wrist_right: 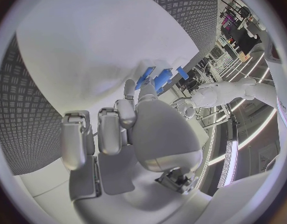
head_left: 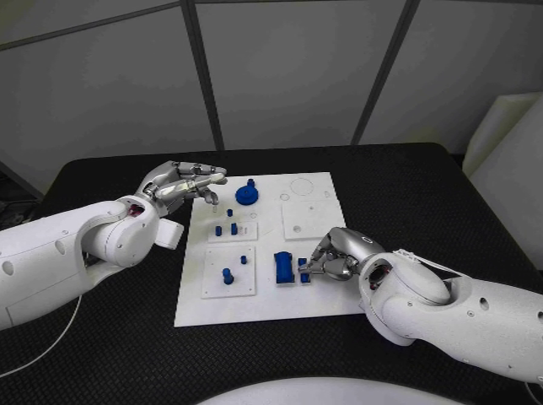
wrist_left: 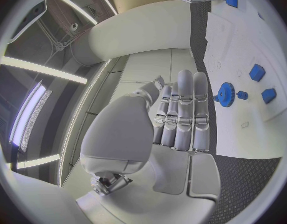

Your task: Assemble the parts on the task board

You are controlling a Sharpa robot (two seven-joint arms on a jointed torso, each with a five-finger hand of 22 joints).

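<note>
Working near the front of the task board [head_left: 262, 310], the right hand [head_left: 335, 256] has its fingers curled in on a small blue part [head_left: 304, 268], just beside the tall blue block [head_left: 282, 267]. It looks pinched on that part, prob. so it can push or seat it next to the block. The right wrist view shows the fingertips [wrist_right: 129, 88] close up against the blue pieces, but the exact grip is hard to see.

The left hand [head_left: 184, 183] hovers over the far left corner of the board w/ fingers bent and a bit apart. It holds nothing I can see. In the left wrist view the fingers [wrist_left: 185, 115] lie side by side, fairly straight, empty. My guess: it waits there, out of the way, near the blue gear [head_left: 246, 194], maybe to take it next.

The board sits in the middle of the black surface [head_left: 442, 202]. It has square white trays on it. The left rear tray [head_left: 233, 229] holds a few small blue pegs standing up. The left front tray [head_left: 228, 272] holds two more pegs. The right rear tray [head_left: 308, 219] has no blue bits in it. The gear stands at the far edge, apart from the trays.

Task seems midway, as some bits are still loose.
</note>
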